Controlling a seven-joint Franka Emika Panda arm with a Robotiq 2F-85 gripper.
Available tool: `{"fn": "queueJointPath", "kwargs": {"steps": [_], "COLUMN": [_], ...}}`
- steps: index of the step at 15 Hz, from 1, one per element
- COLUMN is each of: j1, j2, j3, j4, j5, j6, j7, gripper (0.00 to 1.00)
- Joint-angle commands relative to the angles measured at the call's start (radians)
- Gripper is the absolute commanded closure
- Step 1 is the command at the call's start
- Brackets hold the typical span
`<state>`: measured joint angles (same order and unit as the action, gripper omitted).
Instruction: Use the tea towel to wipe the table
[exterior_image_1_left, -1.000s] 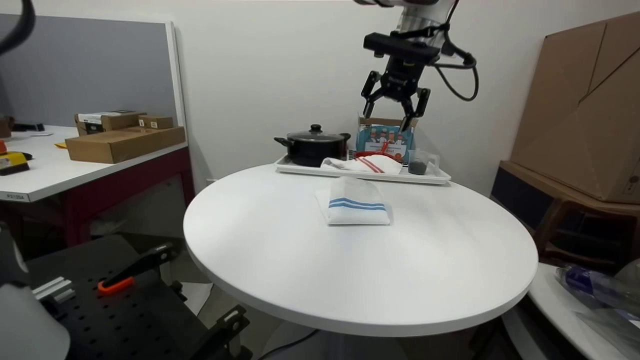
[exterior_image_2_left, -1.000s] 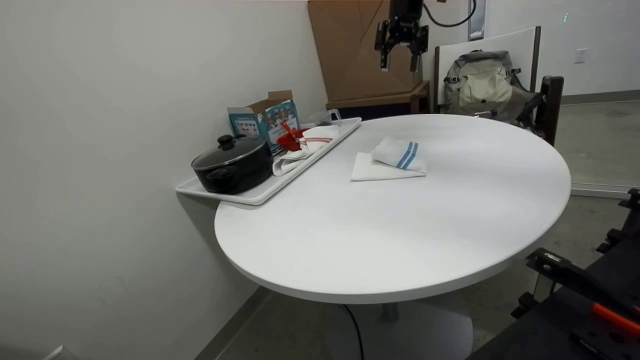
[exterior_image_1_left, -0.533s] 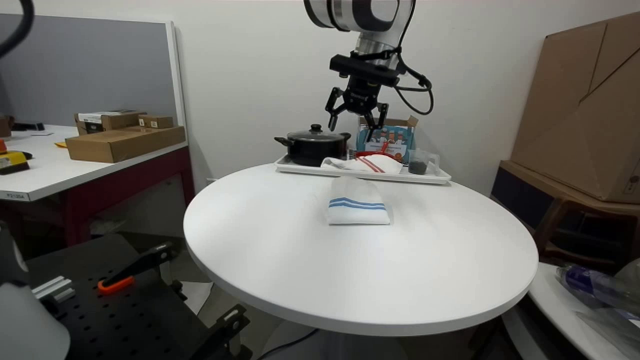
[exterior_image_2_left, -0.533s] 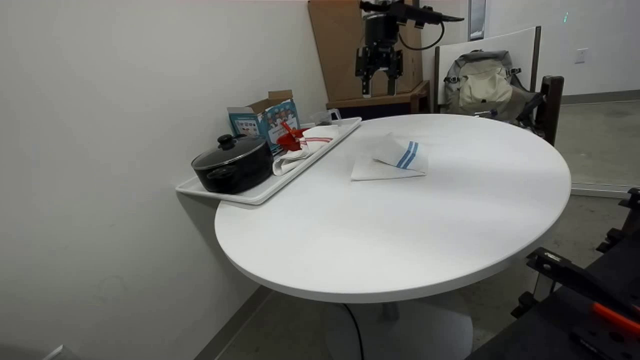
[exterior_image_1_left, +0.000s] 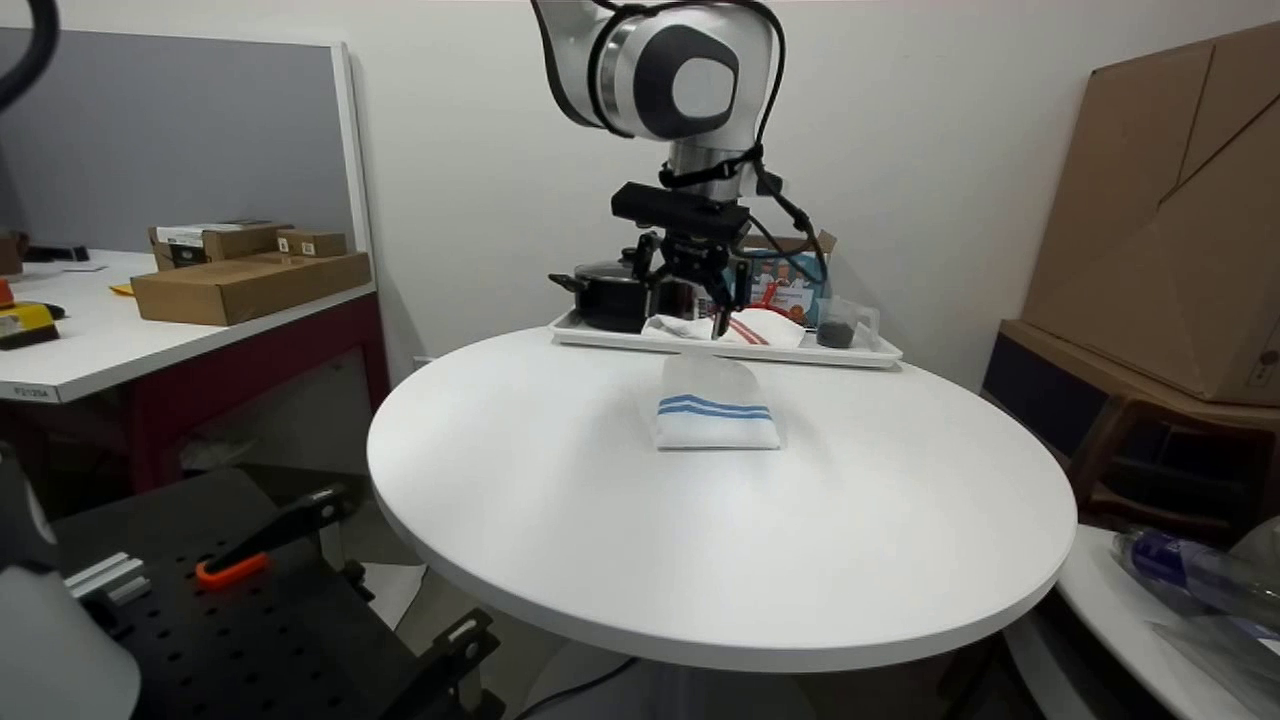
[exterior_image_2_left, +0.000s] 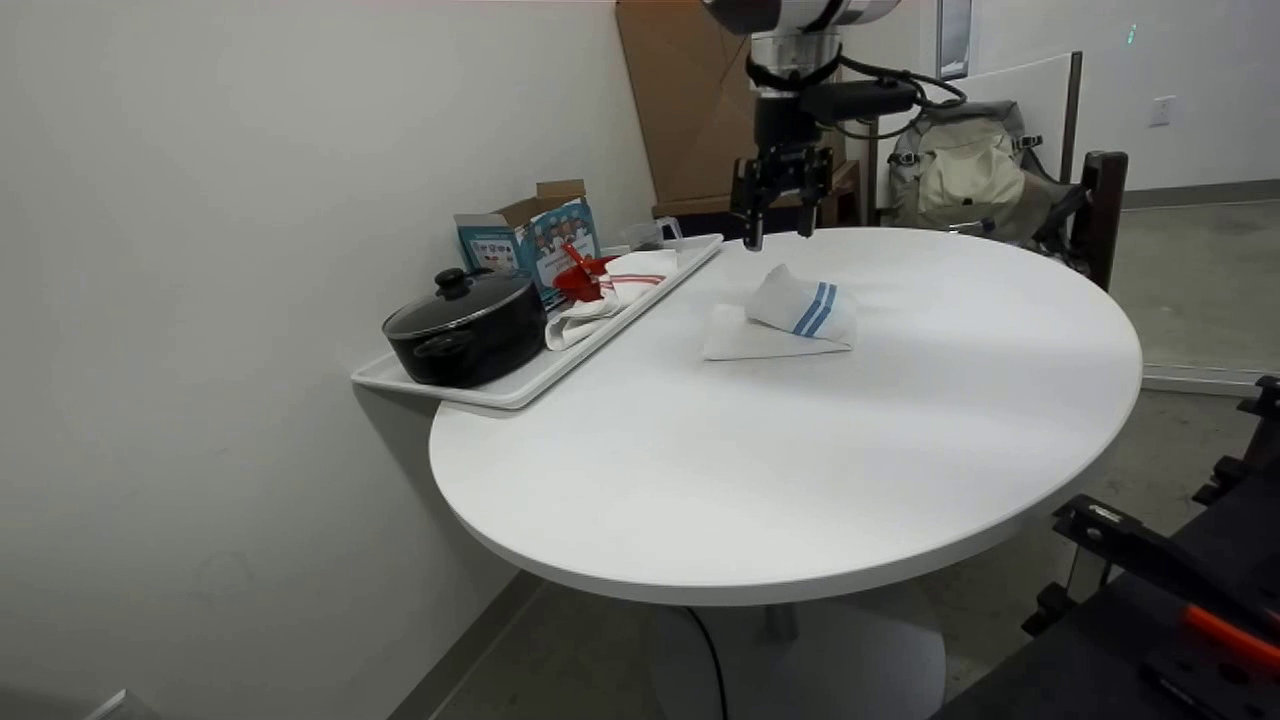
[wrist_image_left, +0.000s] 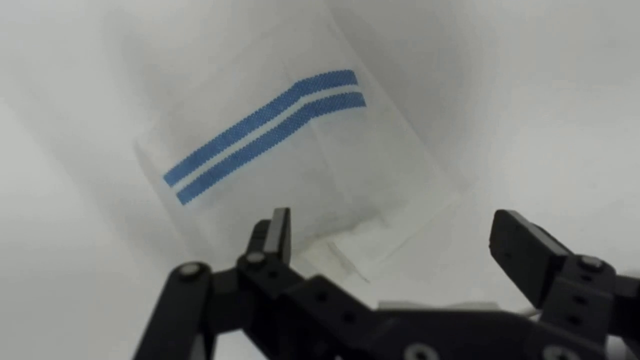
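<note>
The tea towel (exterior_image_1_left: 715, 430), white with two blue stripes, lies loosely folded on the round white table (exterior_image_1_left: 720, 560). In an exterior view, its striped upper fold (exterior_image_2_left: 785, 300) rests on a flatter white layer. My gripper (exterior_image_2_left: 780, 236) hangs in the air just past the towel's tray-side end, pointing down, its jaws wide apart. From the wrist, the towel (wrist_image_left: 300, 145) fills the middle of the picture, and its near edge runs between and beyond the fingers of the open gripper (wrist_image_left: 391, 220). Nothing is held, and the fingertips appear clear of the cloth.
At the table's wall side stands a long white tray (exterior_image_1_left: 860, 358). It carries a black lidded pot (exterior_image_2_left: 465, 335), a red-striped cloth (exterior_image_2_left: 640, 270), a red utensil (exterior_image_2_left: 580, 280), a blue box (exterior_image_2_left: 565, 235) and a clear cup (exterior_image_1_left: 845, 325). The wall rises right behind it.
The arm has come down a long way toward the table, shifting left in an exterior view and nearing the tea towel. Its jaws have stayed apart. The towel has not moved.
</note>
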<state>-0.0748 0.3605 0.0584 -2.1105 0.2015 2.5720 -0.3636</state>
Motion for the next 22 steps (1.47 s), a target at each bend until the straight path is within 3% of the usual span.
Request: {"fn": "queueJointPath", "kwargs": {"steps": [1, 6, 13, 22], "j1": [-0.008, -0.058, -0.105, -0.133], "j2": [-0.015, 0.074, 0.275, 0.155], "j3": [-0.023, -0.061, -0.053, 0.020], "j4": [-0.084, 0.009, 0.276, 0.327], "j5": [-0.018, 0.006, 0.038, 0.164], "j6": [0.101, 0.039, -0.167, -0.250], "j7": [0.091, 0.192, 0.292, 0.230], "gripper": [0.00, 0.00, 0.00, 0.00]}}
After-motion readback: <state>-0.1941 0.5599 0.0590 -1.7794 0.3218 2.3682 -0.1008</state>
